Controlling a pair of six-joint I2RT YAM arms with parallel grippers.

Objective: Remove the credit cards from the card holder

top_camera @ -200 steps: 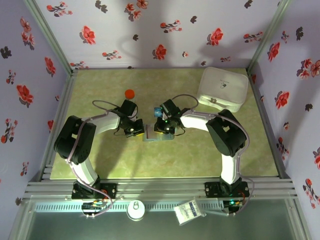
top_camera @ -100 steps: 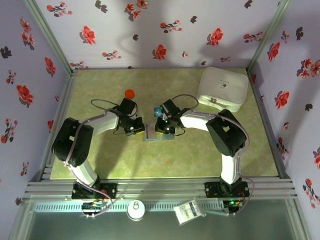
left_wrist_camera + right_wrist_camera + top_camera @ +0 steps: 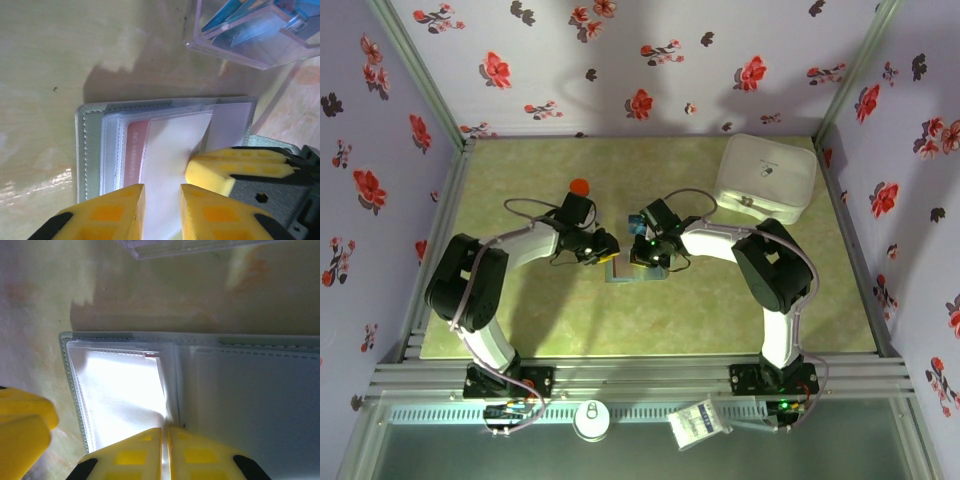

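- surface (image 3: 720, 310): green-yellow mat, both arms reach to its middle.
- white lidded container (image 3: 765, 172): far right corner, well apart from the work, not involved.
- clear box (image 3: 250, 45): just beyond the holder's far edge, blue items inside, not touching the holder as far as I can see.
- card holder (image 3: 89, 150): lies open flat mid-surface between the two claws, clear sleeves facing up.
- left claw (image 3: 162, 210): fingers a little apart, over the near edge of the sleeve stack, nothing clamped between them.
- right claw (image 3: 165, 450): fingers together at the holder's fold; in the left wrist view one of them sits on the sleeve. Probably pinning the holder down, but it could be pinching a thin sleeve leaf, glare is too strong to tell.
- orange-capped bottle (image 3: 579, 187): behind the left arm, apart from everything.
- red card (image 3: 134, 157): inside a sleeve on the left panel, partly under a white leaf. I can't make out the blue card.
- Step: getting the first card out, none is out yet. Holder held steady, left claw lining up.
- Next: left claw needs an exposed card edge, closes on the card alone and not the sleeve, then pulls along the pocket opening while the right claw pins the holder.
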